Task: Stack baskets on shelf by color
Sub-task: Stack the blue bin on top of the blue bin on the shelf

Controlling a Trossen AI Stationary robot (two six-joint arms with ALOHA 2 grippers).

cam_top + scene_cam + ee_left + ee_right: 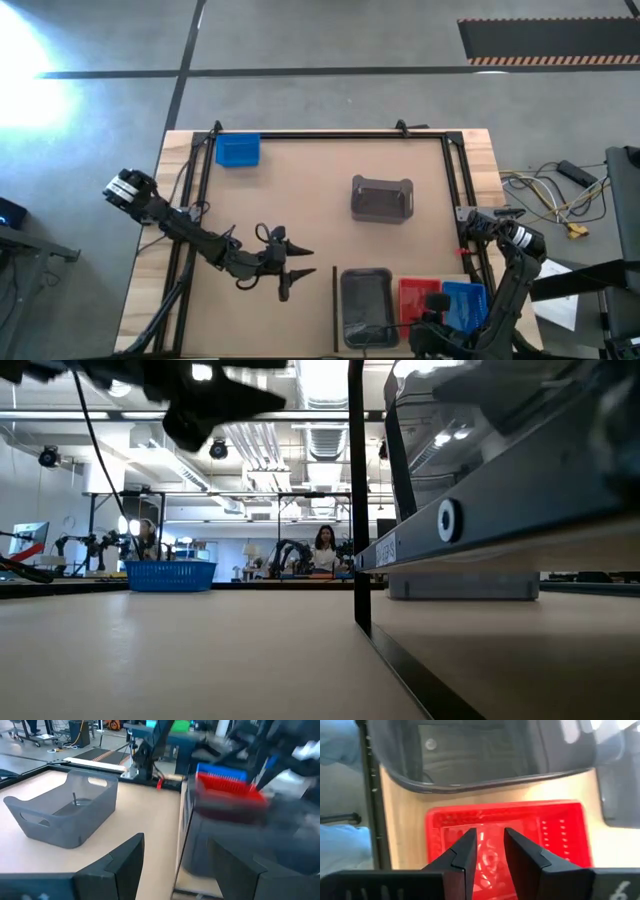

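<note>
Your left end effector (pixel 296 268) hovers over the wooden tabletop (pixel 300 200) at about 7 o'clock, its fingers (pixel 125 862) spread wide with nothing between them. It points toward the pale plywood shelf (pixel 337 335) with its thin dark upright edge at 5 o'clock.

On that shelf you see three baskets side by side: a dark smoky grey solid-walled plastic basket (pixel 366 305) nearest the edge, then a red perforated plastic basket (pixel 415 297), then a blue one (pixel 463 303) farthest out.

Your right end effector (pixel 488 851) hangs directly above the red basket (pixel 507 840), its fingers only slightly parted and gripping nothing.

A second grey basket (pixel 381 198) sits alone just to the 2 o'clock side of the tabletop's centre. Another blue basket (pixel 237 150) rests well apart at 11 o'clock.
</note>
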